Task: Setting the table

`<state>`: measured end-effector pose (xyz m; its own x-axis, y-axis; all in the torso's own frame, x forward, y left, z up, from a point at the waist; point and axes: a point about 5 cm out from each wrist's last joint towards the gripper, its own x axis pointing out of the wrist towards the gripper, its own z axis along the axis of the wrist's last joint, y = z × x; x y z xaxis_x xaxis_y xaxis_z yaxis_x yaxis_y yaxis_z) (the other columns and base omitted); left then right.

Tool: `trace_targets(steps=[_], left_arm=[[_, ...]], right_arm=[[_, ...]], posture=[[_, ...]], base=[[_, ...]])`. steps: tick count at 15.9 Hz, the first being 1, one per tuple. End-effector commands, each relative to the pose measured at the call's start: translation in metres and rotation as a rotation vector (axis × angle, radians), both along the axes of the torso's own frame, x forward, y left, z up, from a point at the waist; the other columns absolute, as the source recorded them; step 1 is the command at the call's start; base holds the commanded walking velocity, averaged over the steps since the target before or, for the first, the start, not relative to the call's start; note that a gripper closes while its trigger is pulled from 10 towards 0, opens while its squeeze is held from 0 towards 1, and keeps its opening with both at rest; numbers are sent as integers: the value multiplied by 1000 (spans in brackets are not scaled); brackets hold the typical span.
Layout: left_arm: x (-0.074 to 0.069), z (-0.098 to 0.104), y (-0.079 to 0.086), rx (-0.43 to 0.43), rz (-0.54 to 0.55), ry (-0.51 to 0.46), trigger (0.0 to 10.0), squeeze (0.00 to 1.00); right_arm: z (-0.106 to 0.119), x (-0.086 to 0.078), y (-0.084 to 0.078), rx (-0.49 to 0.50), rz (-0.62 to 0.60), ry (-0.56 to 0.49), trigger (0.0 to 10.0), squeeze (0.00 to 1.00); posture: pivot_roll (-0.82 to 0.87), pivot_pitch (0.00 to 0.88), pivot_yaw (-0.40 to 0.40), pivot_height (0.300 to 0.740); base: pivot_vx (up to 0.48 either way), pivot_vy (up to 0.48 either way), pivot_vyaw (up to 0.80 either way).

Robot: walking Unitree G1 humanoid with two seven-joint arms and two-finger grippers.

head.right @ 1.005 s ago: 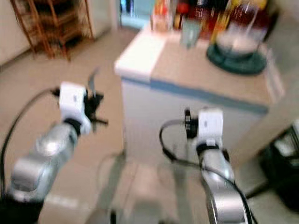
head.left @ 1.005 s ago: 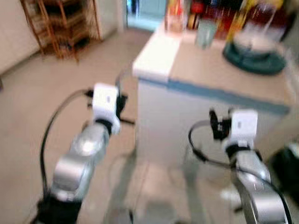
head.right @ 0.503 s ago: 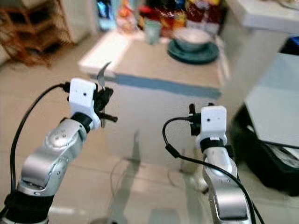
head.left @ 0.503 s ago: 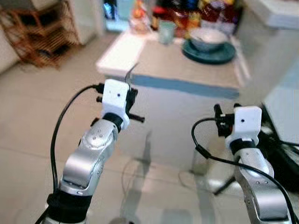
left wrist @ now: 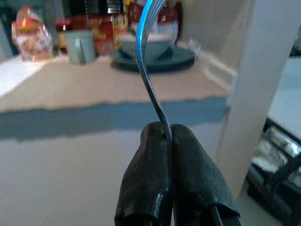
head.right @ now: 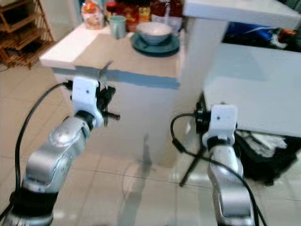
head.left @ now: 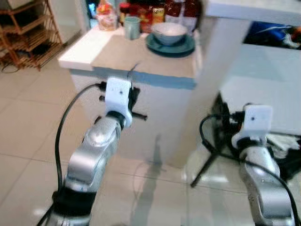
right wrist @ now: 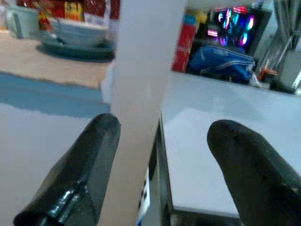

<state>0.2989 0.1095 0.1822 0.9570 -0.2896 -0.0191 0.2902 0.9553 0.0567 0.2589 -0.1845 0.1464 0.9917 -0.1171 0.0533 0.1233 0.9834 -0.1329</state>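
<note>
My left gripper [left wrist: 169,132] is shut on the thin handle of a metal utensil [left wrist: 146,70], which curves upward from the fingers. In the eye views this gripper [head.left: 133,98] is raised in front of the table's near edge, with the utensil [head.right: 104,70] sticking up level with the tabletop. On the table [head.left: 141,70], which has a beige top and a blue edge, a pale bowl [head.left: 168,32] sits on a teal plate [head.left: 170,47], and a mug [head.left: 132,27] stands beside them. My right gripper [right wrist: 162,127] is open and empty, held low to the right [head.left: 225,123].
Bottles and packets [head.left: 155,9] line the table's back edge. A white pillar [head.left: 211,70] rises right of the table, with a white surface [head.left: 263,70] beyond it. A wooden rack [head.left: 23,33] stands far left. Dark bags and cables [head.right: 268,155] lie under the right surface. Tiled floor [head.left: 28,122] spreads below.
The camera has swung right, so the table sits further left and sharper. Both arms keep their pose, and the left gripper still holds the utensil.
</note>
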Motion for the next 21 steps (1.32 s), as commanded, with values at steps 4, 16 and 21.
trace_targets(steps=[4, 16, 21], left_arm=[[4, 1, -1, 6, -8, 4, 10000, 0], [2, 0, 3, 17, 42, -17, 10000, 0], [2, 2, 1, 19, 40, -27, 10000, 0]], right_arm=[[6, -2, -5, -37, -38, -12, 10000, 0], [12, 3, 1, -64, 10, -24, 10000, 0], [11, 2, 0, -64, 8, -22, 10000, 0]], posture=[[24, 29, 30, 740], [10, 48, -13, 740], [17, 38, -18, 740]], base=[[0, -480, 0], [0, -480, 0], [0, -480, 0]])
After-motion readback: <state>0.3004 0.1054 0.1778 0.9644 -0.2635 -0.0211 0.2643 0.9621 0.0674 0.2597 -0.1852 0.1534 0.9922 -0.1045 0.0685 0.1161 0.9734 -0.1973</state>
